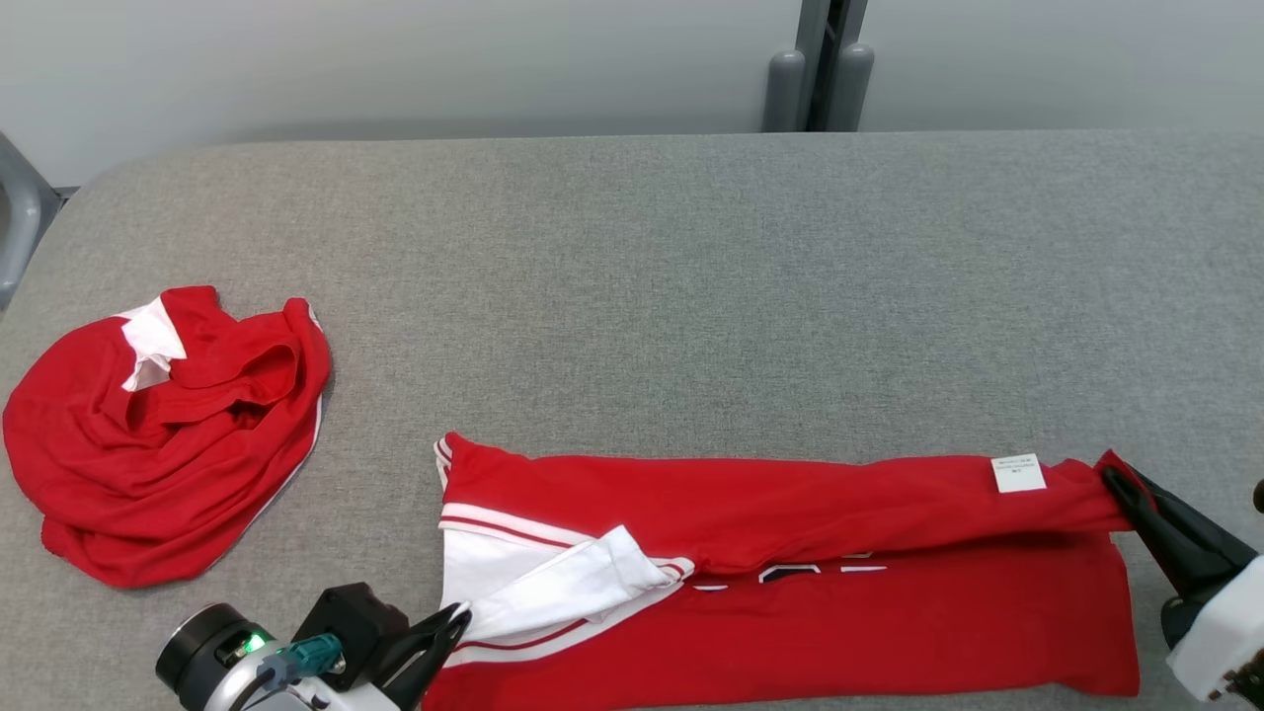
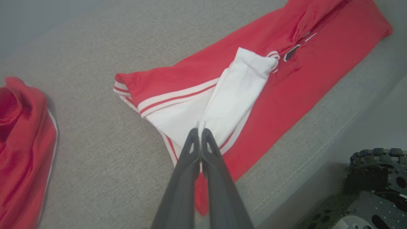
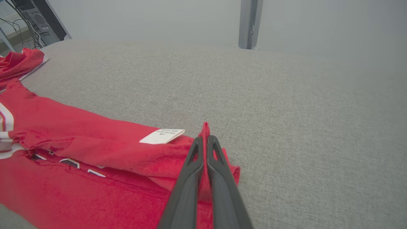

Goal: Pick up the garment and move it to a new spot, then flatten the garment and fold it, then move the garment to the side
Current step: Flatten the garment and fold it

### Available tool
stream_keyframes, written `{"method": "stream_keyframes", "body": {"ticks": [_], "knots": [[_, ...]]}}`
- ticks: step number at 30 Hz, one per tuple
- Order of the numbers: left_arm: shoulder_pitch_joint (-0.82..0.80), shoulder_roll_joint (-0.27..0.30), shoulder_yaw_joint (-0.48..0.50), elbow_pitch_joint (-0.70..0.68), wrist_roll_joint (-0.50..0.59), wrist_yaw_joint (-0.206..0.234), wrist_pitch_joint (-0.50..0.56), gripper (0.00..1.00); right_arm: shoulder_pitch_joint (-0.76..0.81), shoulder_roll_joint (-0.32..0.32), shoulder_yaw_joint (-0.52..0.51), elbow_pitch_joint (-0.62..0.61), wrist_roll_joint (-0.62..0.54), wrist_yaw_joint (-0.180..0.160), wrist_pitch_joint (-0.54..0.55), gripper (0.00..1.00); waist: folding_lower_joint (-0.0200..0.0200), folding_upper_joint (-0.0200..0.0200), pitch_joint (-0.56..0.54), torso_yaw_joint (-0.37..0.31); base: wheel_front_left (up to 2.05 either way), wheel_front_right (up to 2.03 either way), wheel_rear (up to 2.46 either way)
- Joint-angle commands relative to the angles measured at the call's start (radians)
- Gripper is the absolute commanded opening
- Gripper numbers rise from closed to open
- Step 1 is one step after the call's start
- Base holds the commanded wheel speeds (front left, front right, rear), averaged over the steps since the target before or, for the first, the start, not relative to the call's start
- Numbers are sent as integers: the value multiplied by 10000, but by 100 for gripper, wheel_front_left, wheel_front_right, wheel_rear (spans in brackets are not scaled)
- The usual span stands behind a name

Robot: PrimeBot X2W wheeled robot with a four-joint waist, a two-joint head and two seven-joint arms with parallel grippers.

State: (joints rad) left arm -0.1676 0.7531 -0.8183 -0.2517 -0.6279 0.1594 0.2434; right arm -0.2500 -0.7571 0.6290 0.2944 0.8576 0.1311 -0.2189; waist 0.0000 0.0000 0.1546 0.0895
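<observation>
Two clenched grips on red-and-white fabric garment (image 1: 889,612): left end effector (image 1: 459,614) at seven o'clock, right end effector (image 1: 1111,476) at three.

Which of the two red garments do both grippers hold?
The flattened garment with the white label, pinched at each end; the crumpled garment lies untouched to the left.
</observation>
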Motion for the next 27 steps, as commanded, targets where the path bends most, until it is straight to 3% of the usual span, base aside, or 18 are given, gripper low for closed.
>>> {"method": "stream_keyframes", "body": {"ticks": [1,3,4,5,6,7,8,9,10,15,18,27], "knots": [[139,142,4,-74,-57,-34,75,0,167,-183,36,-23,78,-7,86,0,0,0,-26,-29,0,0,0],[179,228,-53,-141,-79,-42,202,0,252,-356,149,-43,-22,-7,230,4,0,0,-57,-53,0,0,0],[207,302,-112,-157,-70,-64,291,0,313,-388,154,-82,-2,-7,276,40,0,0,-72,-71,0,0,0],[207,302,-112,-157,-70,-64,291,0,313,-388,154,-82,-2,-7,276,40,0,0,-72,-71,0,0,0],[300,354,-203,-234,-164,-79,459,4,436,-450,169,-226,218,-7,385,100,0,0,-97,-103,0,0,0],[300,354,-203,-234,-164,-79,459,4,436,-450,169,-226,218,-7,385,100,0,0,-97,-103,0,0,0],[341,389,-237,-263,-181,-70,537,21,526,-507,139,-283,341,-7,465,100,0,0,-111,-118,0,0,0],[363,417,-225,-286,-176,14,578,79,610,-574,49,-275,482,-7,565,100,0,0,-125,-131,0,0,0],[369,397,-181,-289,-151,112,555,100,689,-631,-74,-156,610,-7,689,100,0,0,-142,-143,0,0,0],[192,398,58,-9,275,591,188,100,802,-545,-772,464,492,-6,842,100,0,0,-216,-205,0,0,0],[104,78,256,95,266,816,-227,100,681,-267,-1256,743,170,-7,684,100,0,0,-299,-228,0,0,0],[-32,-1422,1275,946,78,1688,-2581,100,608,1540,-2805,632,-714,-6,-112,100,0,0,-725,-391,0,0,0]]}}
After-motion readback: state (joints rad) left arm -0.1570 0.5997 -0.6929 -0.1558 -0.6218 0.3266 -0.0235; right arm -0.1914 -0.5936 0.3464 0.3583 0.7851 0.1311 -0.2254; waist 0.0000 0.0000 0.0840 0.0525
